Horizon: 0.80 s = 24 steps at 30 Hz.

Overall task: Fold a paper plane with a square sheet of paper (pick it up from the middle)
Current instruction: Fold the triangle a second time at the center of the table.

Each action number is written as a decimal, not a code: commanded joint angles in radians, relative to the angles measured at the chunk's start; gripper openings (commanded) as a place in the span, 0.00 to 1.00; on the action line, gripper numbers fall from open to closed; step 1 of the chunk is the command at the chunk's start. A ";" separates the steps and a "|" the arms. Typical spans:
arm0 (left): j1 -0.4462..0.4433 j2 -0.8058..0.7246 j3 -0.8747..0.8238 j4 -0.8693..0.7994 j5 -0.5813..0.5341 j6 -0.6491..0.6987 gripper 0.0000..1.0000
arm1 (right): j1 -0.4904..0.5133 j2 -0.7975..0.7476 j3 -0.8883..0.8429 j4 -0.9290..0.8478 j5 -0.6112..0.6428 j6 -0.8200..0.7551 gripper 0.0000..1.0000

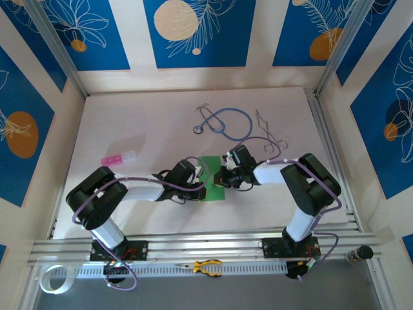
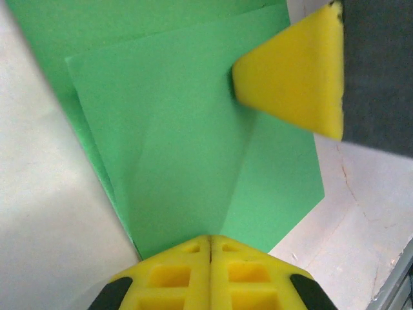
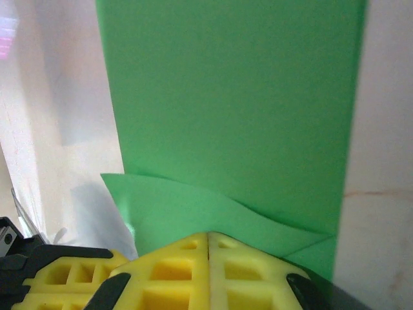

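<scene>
The square sheet of paper (image 1: 211, 179) is bright green and lies folded in overlapping layers on the white table, between the two grippers. My left gripper (image 1: 197, 181) is at its left edge. In the left wrist view, the left gripper (image 2: 211, 240) is shut, its tips down on the green sheet (image 2: 181, 129) where a shallow crease ends. My right gripper (image 1: 223, 175) is at the sheet's right side. It (image 3: 208, 236) is also shut, its tips against a raised, wavy flap of the sheet (image 3: 232, 110). One yellow fingertip (image 2: 293, 77) of the right gripper rests on the paper.
A blue stethoscope (image 1: 226, 123) and a bent wire piece (image 1: 266, 128) lie behind the paper. A small pink and white piece (image 1: 119, 157) sits to the left. Yellow-handled pliers (image 1: 207, 266) and a tape roll (image 1: 51, 279) lie by the front rail.
</scene>
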<state>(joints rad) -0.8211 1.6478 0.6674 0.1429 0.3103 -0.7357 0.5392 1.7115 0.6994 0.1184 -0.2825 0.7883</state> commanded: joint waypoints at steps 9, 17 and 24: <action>-0.005 0.039 -0.020 -0.067 0.004 -0.015 0.00 | -0.128 0.041 0.028 -0.029 0.035 -0.017 0.00; -0.004 0.023 -0.001 -0.056 0.024 -0.029 0.00 | -0.140 -0.033 0.046 -0.102 0.045 -0.019 0.00; -0.003 -0.029 0.098 -0.104 0.039 -0.010 0.08 | -0.116 -0.194 -0.015 -0.179 0.029 -0.003 0.01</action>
<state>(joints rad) -0.8211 1.6516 0.7082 0.0952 0.3317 -0.7540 0.4103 1.5784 0.7166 0.0055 -0.2424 0.7860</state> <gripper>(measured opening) 0.073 0.056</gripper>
